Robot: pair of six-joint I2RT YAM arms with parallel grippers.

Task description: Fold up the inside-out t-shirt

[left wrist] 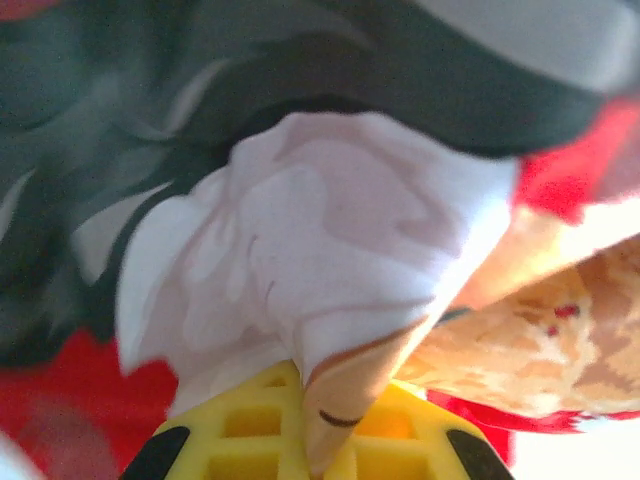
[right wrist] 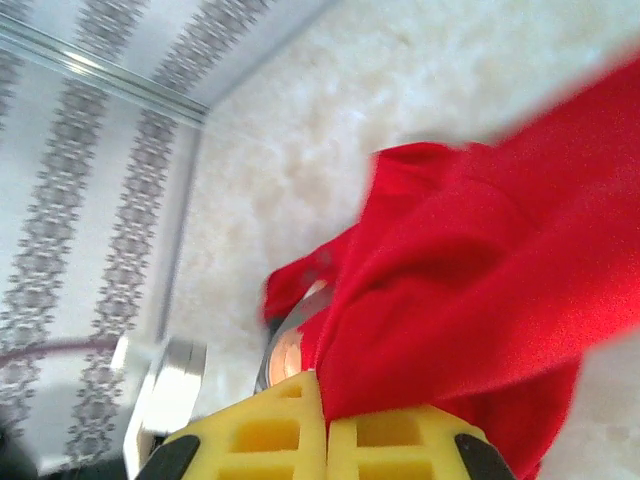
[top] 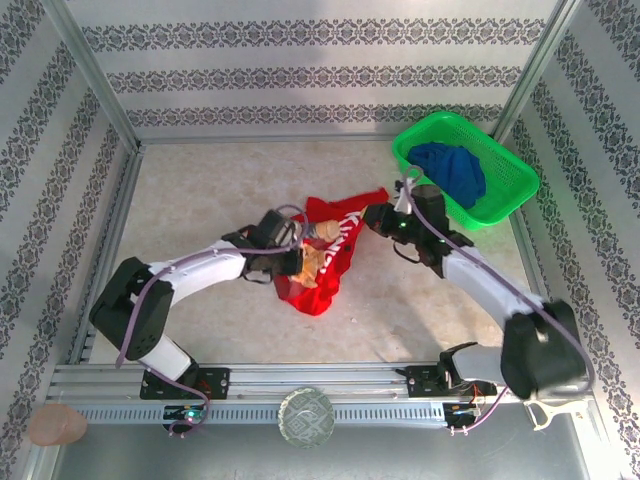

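Your left gripper [top: 297, 258] is clamped on the pale printed patch of the shirt [top: 330, 268]. The shirt lies bunched mid-table [top: 200, 210], between both grippers. Your right gripper [top: 373, 217] is clamped on its red upper edge, with the basket [top: 505, 195] just beyond to the right.

no whole word can be read: the white print [top: 349, 231] on the red t-shirt [top: 330, 275] is too crumpled.

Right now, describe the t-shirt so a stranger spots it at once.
Start at the pale table; near its middle is the t-shirt. It is crumpled, bright red with white print, unlike the dark blue garment in the green basket.
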